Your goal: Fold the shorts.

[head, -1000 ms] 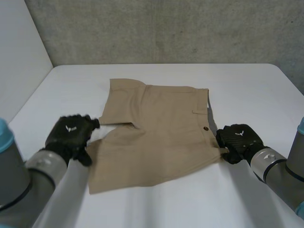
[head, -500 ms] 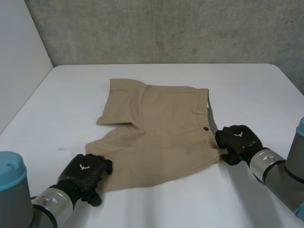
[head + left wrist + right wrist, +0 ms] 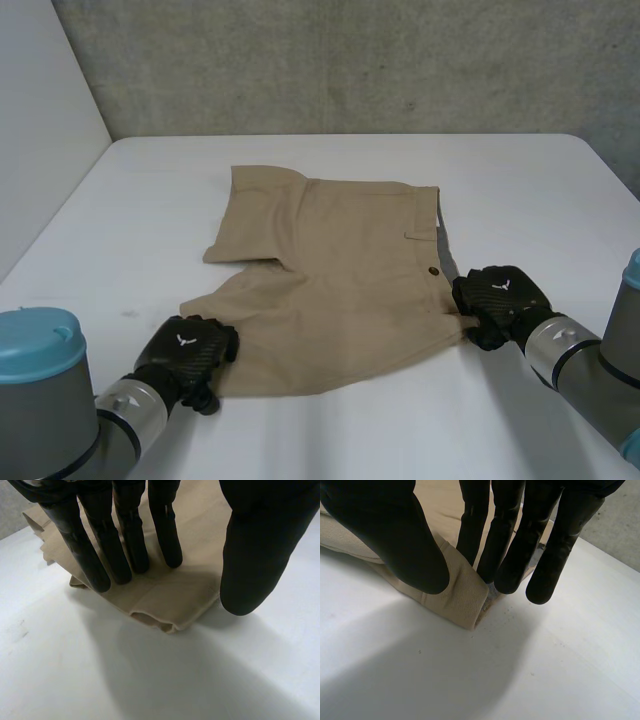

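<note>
L hand (image 3: 185, 350) is nearest, on the near-L hem corner of the tan shorts (image 3: 330, 290). Its fingers (image 3: 125, 545) are straight, tips pressing the cloth just inside the hem. Its thumb (image 3: 250, 565) is spread wide by the corner's edge, so nothing is gripped. In head view the hand covers that corner.

R hand (image 3: 500, 295) is at the near-R corner, on the waistband end. Its thumb (image 3: 395, 535) is on top and its fingers (image 3: 505, 545) come in from the other side, w/ the cloth bunched btwn them, i.e. pinched.

Shorts lie flat mid-bench (image 3: 520, 180), waistband twd robot's R, legs twd L, one leg near and one far. A dark button (image 3: 433, 269) and a belt loop (image 3: 417, 234) sit by the waistband.

Behind is a grey concrete wall (image 3: 350, 60), w/ a white panel (image 3: 40, 130) at L.
</note>
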Robot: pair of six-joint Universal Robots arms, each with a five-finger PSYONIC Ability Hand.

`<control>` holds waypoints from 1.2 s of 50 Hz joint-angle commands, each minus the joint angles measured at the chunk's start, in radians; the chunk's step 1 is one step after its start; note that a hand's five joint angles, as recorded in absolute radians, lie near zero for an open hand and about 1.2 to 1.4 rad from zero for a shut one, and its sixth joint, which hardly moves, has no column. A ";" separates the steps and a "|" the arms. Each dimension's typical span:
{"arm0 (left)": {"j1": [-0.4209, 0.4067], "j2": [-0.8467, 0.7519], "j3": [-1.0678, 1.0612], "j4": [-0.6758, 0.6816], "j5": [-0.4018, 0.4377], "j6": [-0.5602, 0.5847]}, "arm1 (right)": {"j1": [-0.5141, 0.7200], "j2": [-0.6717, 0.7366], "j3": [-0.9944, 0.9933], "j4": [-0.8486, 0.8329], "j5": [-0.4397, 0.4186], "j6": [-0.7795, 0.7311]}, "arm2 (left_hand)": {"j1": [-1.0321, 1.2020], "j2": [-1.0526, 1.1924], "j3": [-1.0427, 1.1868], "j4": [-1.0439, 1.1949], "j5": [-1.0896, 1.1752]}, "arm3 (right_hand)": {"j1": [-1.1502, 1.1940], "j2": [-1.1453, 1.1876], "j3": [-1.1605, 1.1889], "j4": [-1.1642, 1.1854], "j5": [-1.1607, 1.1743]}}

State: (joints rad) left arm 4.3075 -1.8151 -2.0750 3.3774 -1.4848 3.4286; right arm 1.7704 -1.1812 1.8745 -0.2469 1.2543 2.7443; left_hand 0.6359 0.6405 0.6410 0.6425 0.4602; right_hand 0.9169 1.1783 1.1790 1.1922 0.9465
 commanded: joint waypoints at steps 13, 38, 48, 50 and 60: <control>0.000 -0.052 0.021 0.089 -0.005 0.001 | 0.001 -0.002 0.000 0.000 0.005 0.000 | 0.760 0.756 0.755 0.754 0.761 | 0.479 0.218 0.217 0.204 0.275; -0.011 0.663 0.190 -0.443 -0.009 -0.016 | 0.026 -0.558 -0.073 0.441 0.007 -0.026 | 0.760 0.756 0.755 0.754 0.762 | 0.479 0.218 0.217 0.204 0.275; 0.005 0.769 0.231 -0.630 0.087 -0.117 | -0.029 -0.678 -0.110 0.600 -0.013 -0.048 | 0.760 0.756 0.755 0.754 0.762 | 0.479 0.218 0.217 0.204 0.275; 0.011 0.752 0.205 -0.624 0.109 -0.121 | -0.040 -0.673 -0.088 0.607 -0.016 -0.086 | 0.760 0.756 0.755 0.754 0.762 | 0.479 0.218 0.217 0.204 0.275; 0.034 0.380 0.217 -0.406 0.101 -0.098 | -0.051 -0.356 -0.095 0.586 -0.009 -0.232 | 0.760 0.756 0.755 0.754 0.762 | 0.479 0.218 0.217 0.204 0.275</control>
State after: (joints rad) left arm 4.3347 -1.1833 -1.8936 2.8219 -1.3720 3.3132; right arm 1.7138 -1.7603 1.8139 0.3556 1.2359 2.5841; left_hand 1.1394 1.1970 1.1888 1.1945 0.9701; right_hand 0.9169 1.1783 1.1836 1.1925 0.9465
